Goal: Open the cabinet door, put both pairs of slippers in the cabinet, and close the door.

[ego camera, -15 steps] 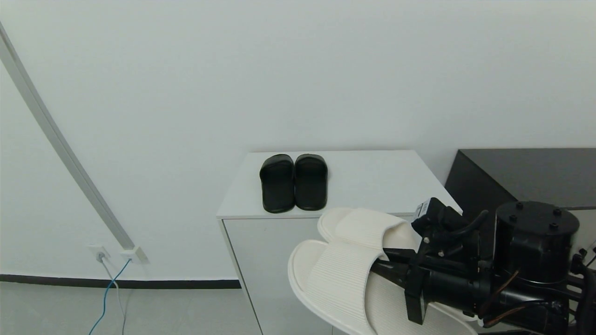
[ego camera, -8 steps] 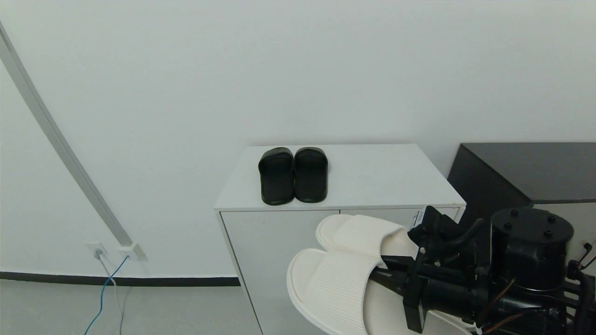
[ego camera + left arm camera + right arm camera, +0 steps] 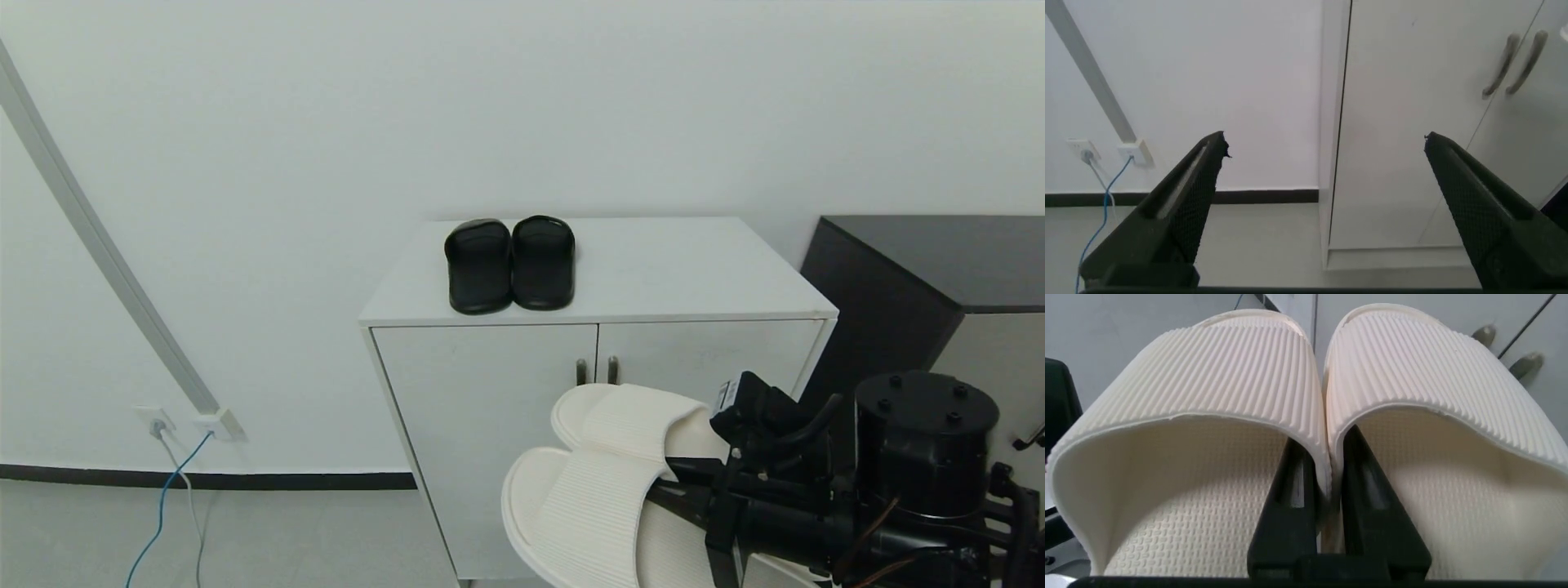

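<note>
A pair of black slippers (image 3: 510,263) sits side by side on top of the white cabinet (image 3: 482,408), left of centre. Both cabinet doors are shut, with two grey handles (image 3: 594,371) at the middle seam. In front of the right door my right gripper (image 3: 682,478) is shut on the pair of white ribbed slippers (image 3: 604,474), toes pointing left. The right wrist view shows the gripper (image 3: 1327,469) pinching the inner walls of the two white slippers (image 3: 1241,392) together. My left gripper (image 3: 1326,142) is open, low beside the cabinet's left corner (image 3: 1413,122), with the handles (image 3: 1515,61) off to one side.
A black cabinet (image 3: 922,269) stands right of the white one. On the left wall a grey conduit (image 3: 82,229) runs diagonally down to sockets (image 3: 155,420), from which cables (image 3: 163,506) hang to the floor. Open grey floor lies left of the cabinet.
The head camera has shifted: the cabinet sits higher in the picture, and its door fronts and handles have come into sight. The white slippers stay held in my right gripper.
</note>
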You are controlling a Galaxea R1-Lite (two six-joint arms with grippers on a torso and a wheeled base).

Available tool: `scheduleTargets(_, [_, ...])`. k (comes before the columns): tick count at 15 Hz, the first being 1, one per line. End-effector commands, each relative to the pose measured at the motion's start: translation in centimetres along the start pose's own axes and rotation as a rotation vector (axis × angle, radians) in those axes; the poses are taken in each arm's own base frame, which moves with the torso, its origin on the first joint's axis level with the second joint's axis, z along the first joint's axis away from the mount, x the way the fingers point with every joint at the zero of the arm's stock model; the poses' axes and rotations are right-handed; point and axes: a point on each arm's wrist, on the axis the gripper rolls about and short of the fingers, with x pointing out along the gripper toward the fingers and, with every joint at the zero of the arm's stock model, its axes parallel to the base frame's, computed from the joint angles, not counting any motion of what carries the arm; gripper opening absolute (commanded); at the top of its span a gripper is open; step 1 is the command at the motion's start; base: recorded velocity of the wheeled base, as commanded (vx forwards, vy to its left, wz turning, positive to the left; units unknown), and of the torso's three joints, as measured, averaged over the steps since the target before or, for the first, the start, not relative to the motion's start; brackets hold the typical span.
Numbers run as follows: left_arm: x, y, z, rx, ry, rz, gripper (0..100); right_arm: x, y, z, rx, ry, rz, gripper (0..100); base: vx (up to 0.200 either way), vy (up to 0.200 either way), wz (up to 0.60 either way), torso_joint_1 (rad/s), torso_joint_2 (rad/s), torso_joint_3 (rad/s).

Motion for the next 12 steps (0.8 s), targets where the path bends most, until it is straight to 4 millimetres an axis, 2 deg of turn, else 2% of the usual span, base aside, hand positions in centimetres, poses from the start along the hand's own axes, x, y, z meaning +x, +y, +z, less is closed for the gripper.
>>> scheduleTargets(1, [0.01, 0.0, 0.0, 0.002, 0.001, 0.001, 100, 0.13, 0.04, -0.05, 0.0, 0.003, 0.002, 0, 0.0, 0.0, 0.0, -0.212, 0.53, 0.315])
scheduleTargets(12, [0.0, 0.0, 0.05, 0.003, 0.0, -0.001, 100, 0.28, 0.52, -0.27, -0.004, 0.012, 0.022, 0, 0.0, 0.0, 0.0, -0.166, 0.49, 0.328])
